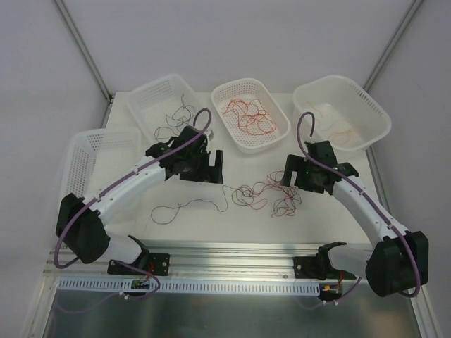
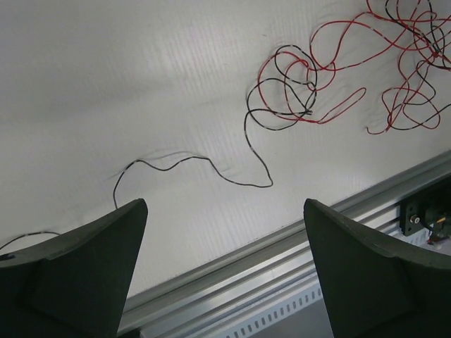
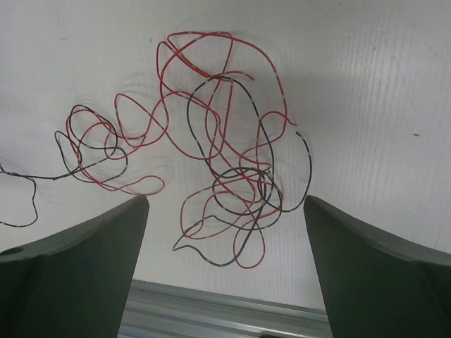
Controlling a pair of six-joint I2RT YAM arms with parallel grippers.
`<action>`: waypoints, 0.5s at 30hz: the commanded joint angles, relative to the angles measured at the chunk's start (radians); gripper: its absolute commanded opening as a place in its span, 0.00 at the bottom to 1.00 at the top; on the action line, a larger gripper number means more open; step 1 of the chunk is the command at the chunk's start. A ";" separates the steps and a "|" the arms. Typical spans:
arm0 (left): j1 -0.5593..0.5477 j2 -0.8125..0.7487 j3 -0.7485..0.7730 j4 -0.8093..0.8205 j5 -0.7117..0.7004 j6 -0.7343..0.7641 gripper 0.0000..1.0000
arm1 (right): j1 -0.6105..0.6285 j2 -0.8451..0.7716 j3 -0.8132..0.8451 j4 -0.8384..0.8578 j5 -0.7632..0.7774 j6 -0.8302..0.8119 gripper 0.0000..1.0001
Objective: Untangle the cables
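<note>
A tangle of thin red and black cables lies on the white table between the arms. One black strand trails left from it. My left gripper hangs open and empty above the table, left of the tangle. In the left wrist view it is wide open, with the black strand and part of the tangle beyond it. My right gripper is open and empty just above the tangle's right part. In the right wrist view it frames the knot.
Three white baskets stand at the back. The left one holds black wires, the middle one red and orange wires, the right one pale orange wires. Another basket stands at the far left. A metal rail runs along the front edge.
</note>
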 commanded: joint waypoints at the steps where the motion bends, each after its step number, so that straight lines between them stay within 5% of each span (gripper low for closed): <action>1: -0.049 0.135 0.074 0.059 0.008 -0.020 0.94 | 0.028 0.035 0.032 0.058 -0.004 0.055 0.97; 12: -0.115 0.434 0.171 0.091 -0.003 -0.049 0.77 | 0.120 0.187 0.065 0.133 0.073 0.107 1.00; 15: -0.132 0.462 0.174 0.100 -0.001 -0.056 0.65 | 0.147 0.230 0.087 0.137 0.098 0.120 1.00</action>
